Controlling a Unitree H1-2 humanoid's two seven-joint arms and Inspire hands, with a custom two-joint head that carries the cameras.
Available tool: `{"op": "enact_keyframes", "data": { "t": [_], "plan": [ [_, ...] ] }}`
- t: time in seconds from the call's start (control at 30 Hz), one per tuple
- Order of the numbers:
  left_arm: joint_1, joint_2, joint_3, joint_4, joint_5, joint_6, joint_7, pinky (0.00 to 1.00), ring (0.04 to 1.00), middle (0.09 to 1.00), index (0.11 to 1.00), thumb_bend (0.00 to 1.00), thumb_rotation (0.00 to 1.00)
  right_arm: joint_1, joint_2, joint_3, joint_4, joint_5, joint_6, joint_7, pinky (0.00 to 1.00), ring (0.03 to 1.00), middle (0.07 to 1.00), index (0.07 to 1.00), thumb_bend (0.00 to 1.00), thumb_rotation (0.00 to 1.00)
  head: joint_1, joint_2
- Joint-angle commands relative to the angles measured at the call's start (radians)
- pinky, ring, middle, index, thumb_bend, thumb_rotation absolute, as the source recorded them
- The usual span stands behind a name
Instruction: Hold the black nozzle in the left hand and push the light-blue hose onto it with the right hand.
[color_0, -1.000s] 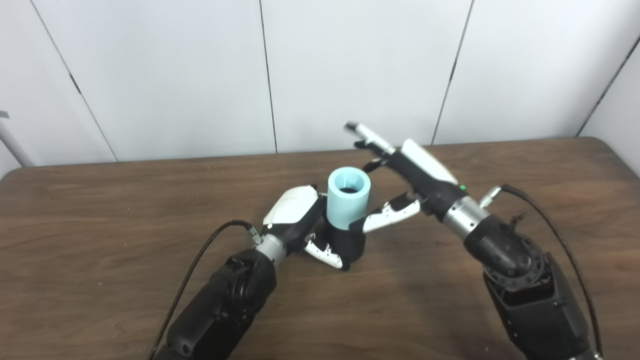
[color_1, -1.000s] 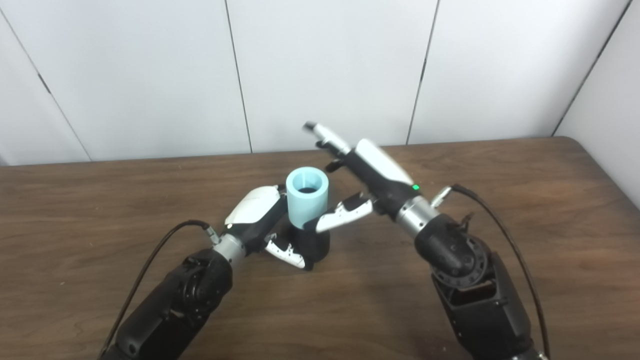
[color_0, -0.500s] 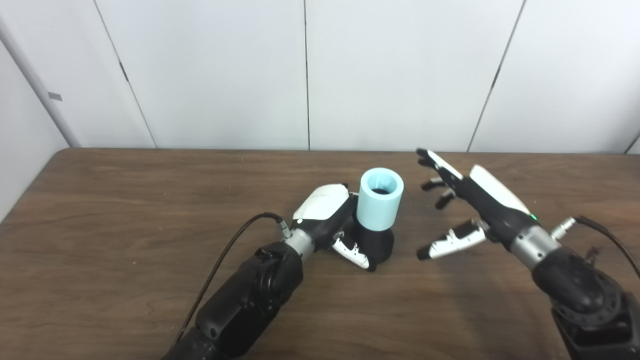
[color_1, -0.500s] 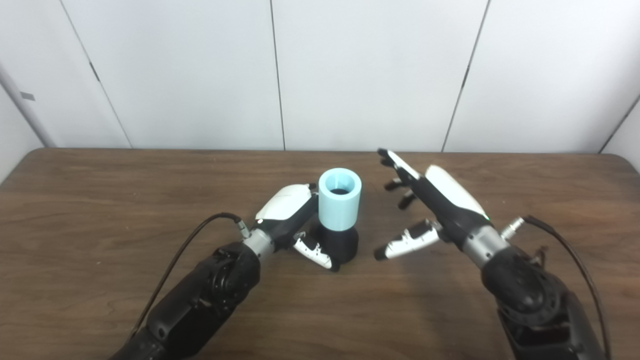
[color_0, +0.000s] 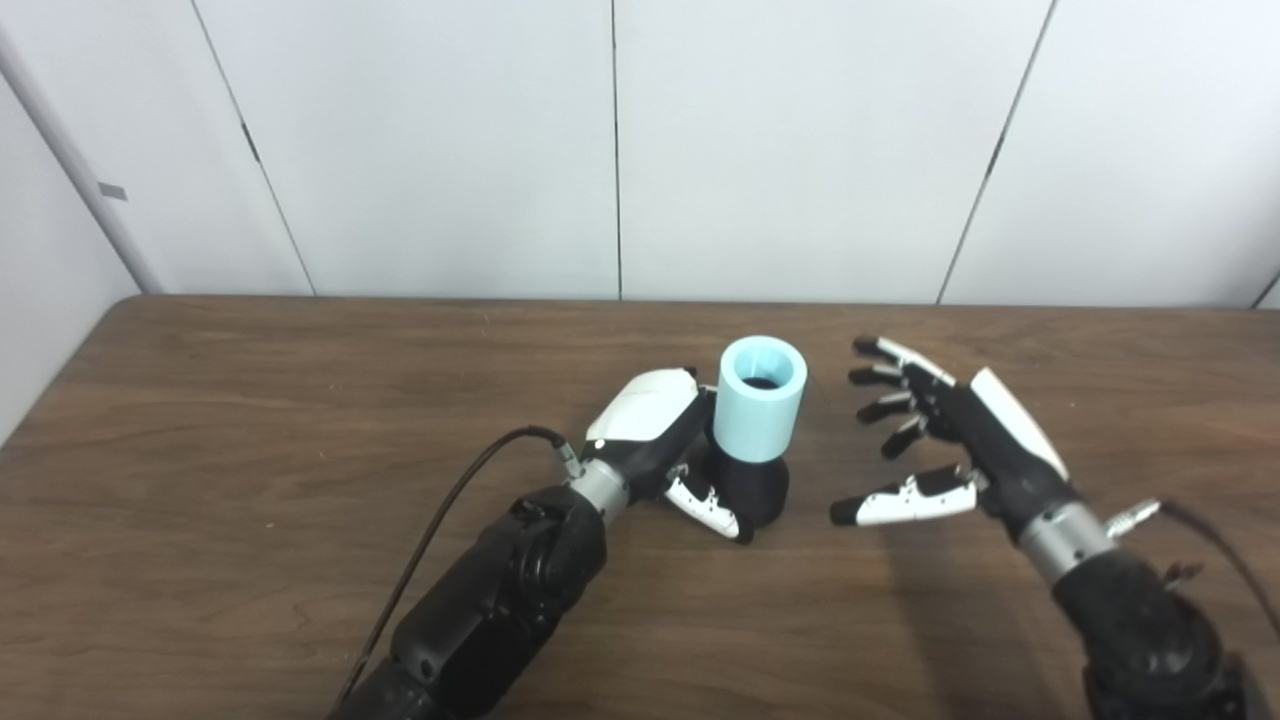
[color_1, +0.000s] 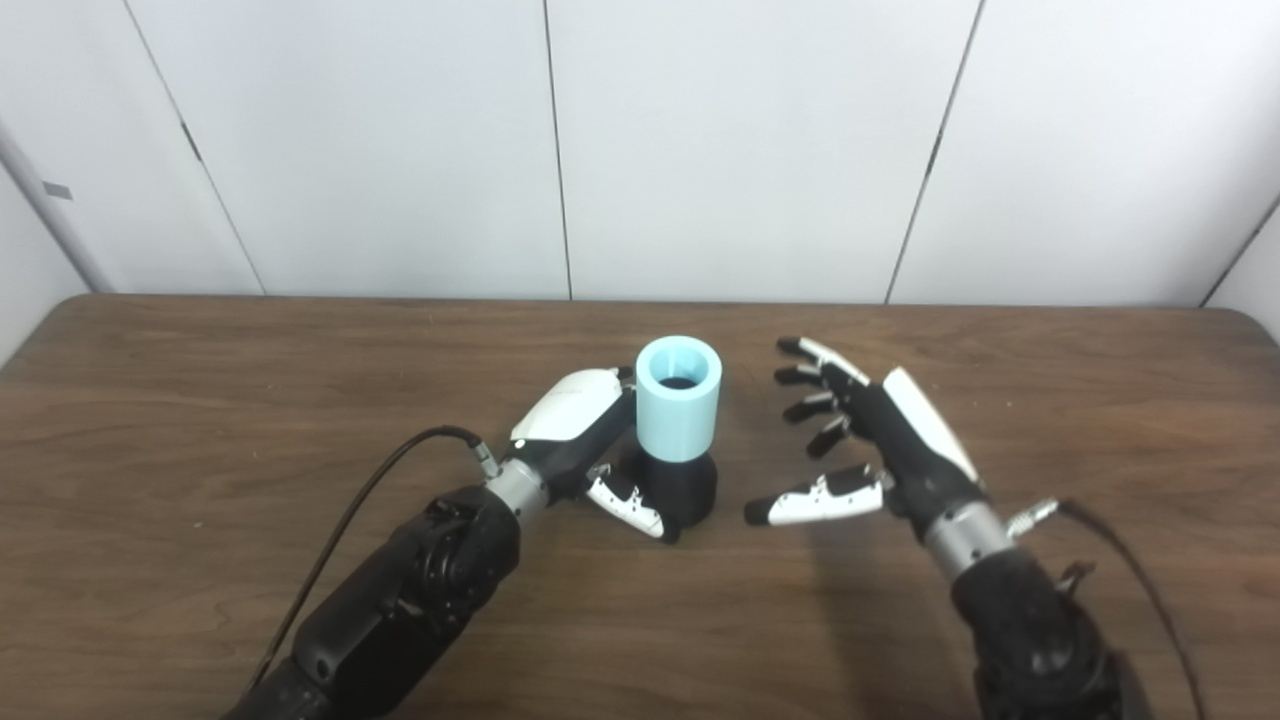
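On the brown wooden table (color_0: 250, 420), roughly at its middle, the black nozzle (color_0: 752, 487) stands upright with the light-blue hose (color_0: 759, 398) seated on its top, the hose's open end facing up and a dark bore showing inside. The left hand (color_0: 655, 440) reaches in from the lower left and wraps around the nozzle's base: its white-backed palm presses against the left side of the hose and nozzle, and its thumb (color_0: 706, 507) curls across the front of the black base, so the hand is closed on the nozzle (the far fingers are hidden behind the hose). The right hand (color_0: 955, 450) hovers to the right of the hose, near it but clearly apart, touching nothing. Its fingers (color_0: 886, 377) are spread wide and slightly curled, pointing left toward the hose, while its thumb (color_0: 896, 502) stretches out low toward the nozzle's base with a gap of bare table between them. A black cable (color_0: 450, 500) loops from the left wrist back along the forearm.
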Motion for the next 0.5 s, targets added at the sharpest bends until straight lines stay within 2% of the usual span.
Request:
{"op": "enact_keyframes", "data": {
  "t": [0.0,0.03,0.13,0.23,0.33,0.47],
  "plan": [
    [0.058,0.020,-0.014,0.042,-0.006,0.045,-0.087,1.00,0.640,0.550,0.499,0.52,0.03,-0.014,0.007,-0.024,-0.013,0.012,-0.061,-0.057,0.51,0.694,0.824,0.883,0.72,0.00,-0.002,-0.001],
    [0.059,0.019,-0.007,0.040,-0.010,0.048,-0.088,1.00,0.690,0.641,0.631,0.74,0.09,-0.010,0.013,-0.026,-0.011,0.015,-0.065,-0.067,0.50,0.691,0.824,0.882,0.72,0.00,-0.003,-0.002],
    [0.064,0.025,0.008,0.020,-0.008,0.061,-0.094,1.00,0.824,0.850,0.838,0.96,0.22,0.001,0.031,-0.031,-0.004,0.025,-0.076,-0.091,0.50,0.687,0.823,0.878,0.72,0.00,-0.007,-0.004],
    [0.065,0.040,0.019,-0.007,0.001,0.067,-0.106,1.00,0.967,0.976,0.971,1.00,0.30,0.011,0.041,-0.031,0.001,0.037,-0.081,-0.109,0.49,0.682,0.819,0.878,0.72,0.00,-0.005,-0.005],
    [0.074,0.055,0.032,-0.036,0.011,0.076,-0.110,1.00,0.997,0.998,0.997,1.00,0.32,0.018,0.046,-0.029,0.006,0.042,-0.085,-0.125,0.48,0.681,0.819,0.877,0.72,0.00,-0.005,-0.004],
    [0.098,0.076,0.053,-0.083,0.019,0.106,-0.123,1.00,1.000,0.993,0.999,1.00,0.27,0.029,0.050,-0.029,0.005,0.049,-0.086,-0.135,0.47,0.678,0.819,0.875,0.72,0.00,-0.007,-0.005]
  ]
}}
